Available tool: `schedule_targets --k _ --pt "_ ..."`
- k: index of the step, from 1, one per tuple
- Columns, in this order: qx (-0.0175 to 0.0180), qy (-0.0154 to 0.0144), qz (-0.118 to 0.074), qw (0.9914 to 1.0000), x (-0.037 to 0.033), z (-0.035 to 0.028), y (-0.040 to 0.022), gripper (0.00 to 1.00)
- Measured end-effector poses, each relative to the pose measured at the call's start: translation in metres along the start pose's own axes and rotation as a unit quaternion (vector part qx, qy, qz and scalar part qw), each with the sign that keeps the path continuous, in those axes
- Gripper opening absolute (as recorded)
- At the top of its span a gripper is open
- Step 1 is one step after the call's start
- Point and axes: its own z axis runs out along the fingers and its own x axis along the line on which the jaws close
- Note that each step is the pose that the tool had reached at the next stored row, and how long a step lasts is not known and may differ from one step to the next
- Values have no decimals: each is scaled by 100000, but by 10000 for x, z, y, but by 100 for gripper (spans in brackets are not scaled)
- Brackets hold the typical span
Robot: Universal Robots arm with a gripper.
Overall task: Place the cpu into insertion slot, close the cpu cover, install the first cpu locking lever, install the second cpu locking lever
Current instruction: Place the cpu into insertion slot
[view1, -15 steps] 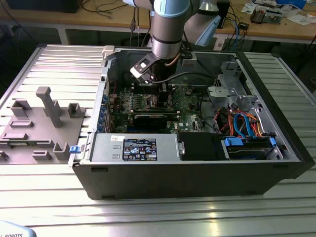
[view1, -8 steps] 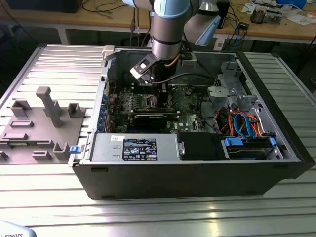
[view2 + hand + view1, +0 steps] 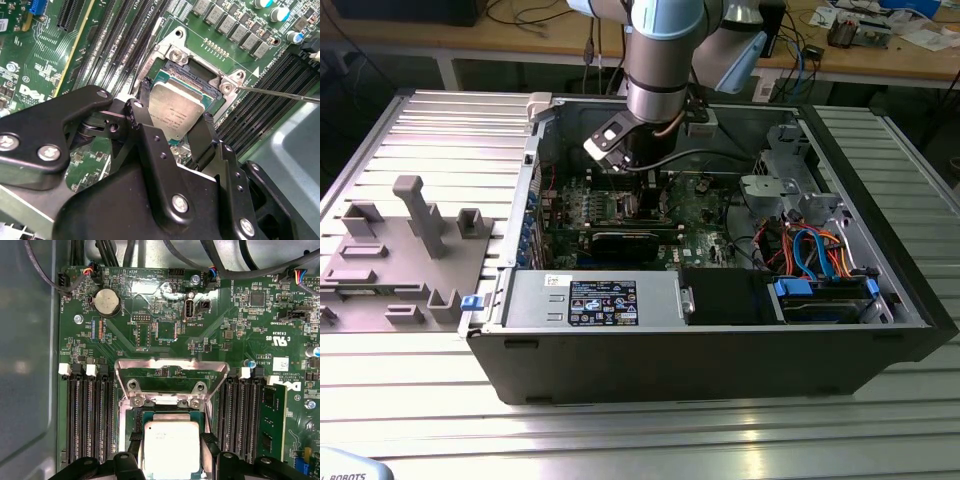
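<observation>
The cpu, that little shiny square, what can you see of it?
The cpu is a small flat square chip with a dull silvery-grey metal top, faint print and a thin green edge. It lies level over the open socket on the green motherboard. The gripper holds it, black fingers pressed on two opposite edges. Whether it is fully seated cannot be told.

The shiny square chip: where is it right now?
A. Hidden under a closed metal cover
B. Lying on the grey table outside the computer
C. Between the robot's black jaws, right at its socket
C: the chip sits between the black jaws at the socket, and the metal cover is flipped open behind it.
</observation>
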Motion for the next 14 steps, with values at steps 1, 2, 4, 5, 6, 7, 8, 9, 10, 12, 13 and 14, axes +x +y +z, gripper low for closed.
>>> schedule_targets --k 1,2,4,5,6,7,8,9,10,12,13,14 --pt "-1 3 15 100000 0 2 0 55" --pt "-2 4 32 100000 1 5 0 55" --pt "1 3 68 100000 3 13 0 55" --pt "1 3 78 100000 4 16 1 55" --pt "0 4 84 100000 5 18 1 55" --pt "-2 7 95 100000 6 22 1 55" --pt "1 5 102 100000 6 24 1 55" --pt "0 6 111 100000 7 27 1 55" --pt "0 6 119 100000 8 30 1 55" --pt "3 -2 137 100000 9 37 1 55" --pt "2 -1 145 100000 10 40 1 55" --pt "2 5 156 100000 11 45 1 55"
